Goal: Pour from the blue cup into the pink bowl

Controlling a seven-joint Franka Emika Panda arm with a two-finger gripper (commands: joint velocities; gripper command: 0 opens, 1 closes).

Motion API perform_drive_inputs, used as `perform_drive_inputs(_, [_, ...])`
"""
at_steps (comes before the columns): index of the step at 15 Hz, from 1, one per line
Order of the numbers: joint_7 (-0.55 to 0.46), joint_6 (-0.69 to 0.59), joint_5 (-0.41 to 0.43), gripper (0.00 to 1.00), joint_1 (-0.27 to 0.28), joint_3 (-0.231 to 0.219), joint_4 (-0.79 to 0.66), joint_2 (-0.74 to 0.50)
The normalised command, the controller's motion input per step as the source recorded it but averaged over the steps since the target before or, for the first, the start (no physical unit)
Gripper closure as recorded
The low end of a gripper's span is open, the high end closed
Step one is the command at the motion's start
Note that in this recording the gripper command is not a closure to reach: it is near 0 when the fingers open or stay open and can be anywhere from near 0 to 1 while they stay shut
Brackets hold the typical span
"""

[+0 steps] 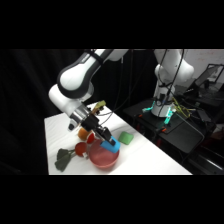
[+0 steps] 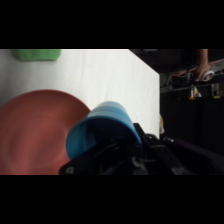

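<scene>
On the left of the white surface, seen from the side, lies a dark green leafy-looking piece, and just right of it small orange-red round fruits sit close against the wide round salmon-pink bowl. The bowl's inside reads as plain pink in both views; whether anything lies in it cannot be told. The small bright-blue cylindrical cup hangs tilted over the bowl's right rim, pinched by the tool of the white arm, which reaches down from the upper left of the side view. In the wrist view the cup lies on its side with its open mouth facing the camera, overlapping the bowl's right edge; its interior is shadowed and no contents can be made out. Farther right on the surface rests a flat light-green square piece, apart from the bowl.
</scene>
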Motion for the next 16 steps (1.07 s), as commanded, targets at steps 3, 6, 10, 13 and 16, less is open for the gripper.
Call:
perform_drive_inputs(3, [0.11, 0.34, -0.349, 0.15, 0.096, -0.145, -0.57, -0.79])
perform_drive_inputs(6, [0.08, 0.53, -0.313, 0.16, 0.103, -0.145, -0.72, -0.77])
perform_drive_inputs(10, [0.09, 0.78, -0.299, 0.17, 0.106, -0.145, -0.79, -0.61])
perform_drive_inputs(13, [0.22, 0.89, -0.299, 0.17, 0.078, -0.169, -0.79, -0.48])
perform_drive_inputs(16, [0.39, 0.78, -0.35, 0.17, 0.065, -0.184, -0.71, -0.42])
